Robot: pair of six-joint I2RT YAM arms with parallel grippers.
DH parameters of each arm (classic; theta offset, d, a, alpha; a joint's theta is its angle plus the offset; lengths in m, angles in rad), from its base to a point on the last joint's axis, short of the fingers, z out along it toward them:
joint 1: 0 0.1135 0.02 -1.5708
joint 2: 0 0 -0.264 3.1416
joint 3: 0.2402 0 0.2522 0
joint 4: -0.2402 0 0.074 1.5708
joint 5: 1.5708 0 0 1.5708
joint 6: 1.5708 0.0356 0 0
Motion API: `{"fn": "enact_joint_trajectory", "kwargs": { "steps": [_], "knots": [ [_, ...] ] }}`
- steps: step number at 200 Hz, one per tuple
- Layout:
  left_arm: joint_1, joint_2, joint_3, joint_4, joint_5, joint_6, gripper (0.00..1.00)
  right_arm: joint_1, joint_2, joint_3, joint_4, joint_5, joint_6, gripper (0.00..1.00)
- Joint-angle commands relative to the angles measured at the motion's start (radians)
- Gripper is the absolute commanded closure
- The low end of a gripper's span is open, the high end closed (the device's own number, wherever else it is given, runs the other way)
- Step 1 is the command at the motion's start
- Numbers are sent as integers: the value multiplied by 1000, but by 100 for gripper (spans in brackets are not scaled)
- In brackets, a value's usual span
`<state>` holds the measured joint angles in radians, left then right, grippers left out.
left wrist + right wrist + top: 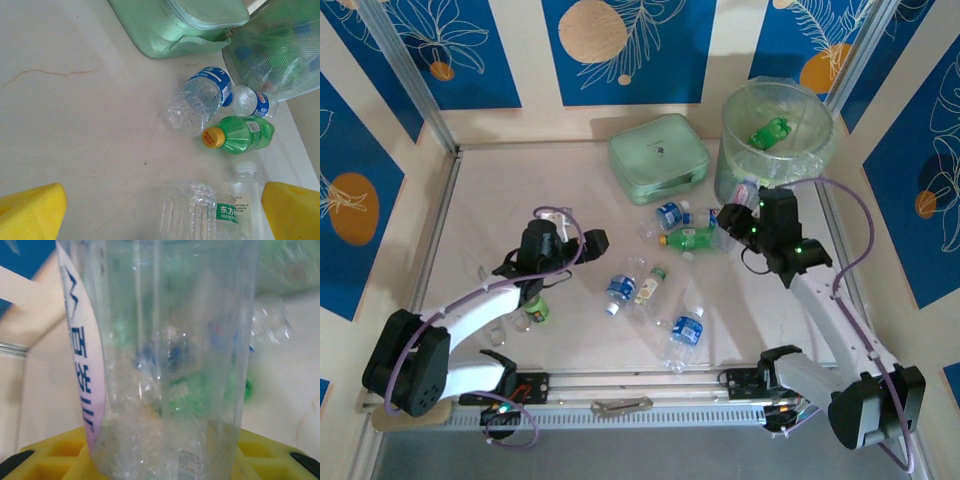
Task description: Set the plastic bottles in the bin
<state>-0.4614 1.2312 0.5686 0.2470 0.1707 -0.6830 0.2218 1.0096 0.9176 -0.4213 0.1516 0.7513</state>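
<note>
Bin (pixel 817 160): one green bottle (pixel 770 132) inside. Table (pixel 490 210): about six loose bottles (pixel 687 330), another (pixel 537 311) part-hidden under left arm. Right gripper (pixel 738 208) clenched on clear bottle (pixel 165 365) beside bin, label legible. Left gripper (pixel 575 228) spread, empty.

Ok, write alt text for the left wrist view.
On a pale table lie two clear blue-labelled bottles, a green bottle with a yellow cap and, at the bottom edge, a clear green-labelled bottle. A mint-green case and the bin sit beyond; open yellow fingers frame the bottom corners.
</note>
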Motion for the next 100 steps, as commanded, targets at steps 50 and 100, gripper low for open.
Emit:
{"fn": "enact_joint_trajectory", "kwargs": {
  "steps": [50,100],
  "knots": [
    [-6,-53,-23,-21,-37,1,1,-14,51,322,73,28,-261,51],
    [-6,-47,-18,-11,-37,-5,1,-139,308,678,35,-31,-314,51]
  ]
}}
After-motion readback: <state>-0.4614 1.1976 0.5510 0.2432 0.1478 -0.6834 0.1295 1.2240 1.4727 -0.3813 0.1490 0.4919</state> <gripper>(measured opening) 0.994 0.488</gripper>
